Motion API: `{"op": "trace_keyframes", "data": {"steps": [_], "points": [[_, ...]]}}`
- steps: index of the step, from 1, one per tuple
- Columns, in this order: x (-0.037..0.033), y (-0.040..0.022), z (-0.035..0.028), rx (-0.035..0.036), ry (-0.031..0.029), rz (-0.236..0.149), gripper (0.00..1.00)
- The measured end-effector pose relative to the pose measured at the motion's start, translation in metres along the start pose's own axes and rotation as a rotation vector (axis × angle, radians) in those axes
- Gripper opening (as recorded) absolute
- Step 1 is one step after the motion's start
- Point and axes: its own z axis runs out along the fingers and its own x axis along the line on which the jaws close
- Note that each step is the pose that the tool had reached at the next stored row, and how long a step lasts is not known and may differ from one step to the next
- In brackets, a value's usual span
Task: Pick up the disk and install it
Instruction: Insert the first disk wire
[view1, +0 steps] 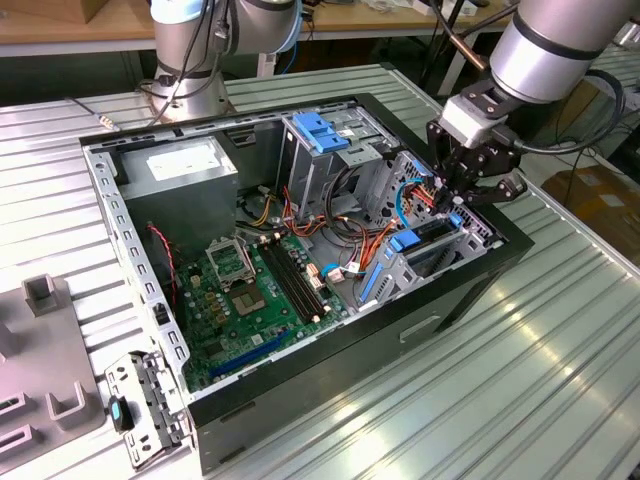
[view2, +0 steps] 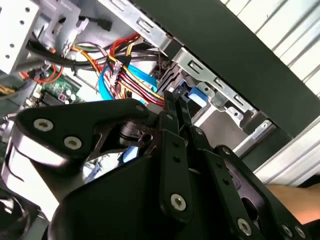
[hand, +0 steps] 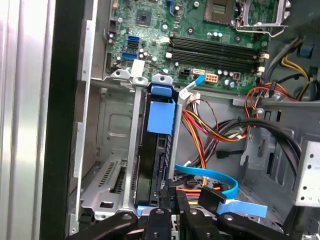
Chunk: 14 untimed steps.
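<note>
Inside the open computer case (view1: 470, 290), at its corner on the exterior view's right, the gripper (view1: 458, 205) reaches down over the drive bay, fingers seemingly drawn together on the disk (hand: 159, 145), which stands edgewise between grey rails. Cables (hand: 210, 125) crowd beside it; farther off lies the motherboard (view1: 255, 300).

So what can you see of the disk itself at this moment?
The disk stands on edge in a metal drive bay at the case's front corner, a dark slab between grey metal rails, with a blue tab at its end toward the motherboard. The gripper is at its other end, jaws drawn close together on the disk's edge. In the exterior view its blue tab shows below the gripper.
</note>
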Motion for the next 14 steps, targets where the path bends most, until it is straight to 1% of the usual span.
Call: {"op": "trace_keyframes", "data": {"steps": [3, 5, 6, 9, 14], "points": [[0.0023, 0.0006, 0.0007, 0.0006, 0.0011, 0.011, 0.16], [0.006, 0.0023, 0.0006, 0.0007, 0.0012, 0.011, 0.16], [0.0067, 0.0027, 0.0007, 0.0007, 0.0011, 0.011, 0.16], [0.0076, 0.003, 0.0009, 0.001, -0.0001, 0.015, 0.16], [0.0077, 0.0032, 0.0011, 0.0012, -0.0001, 0.017, 0.16]]}}
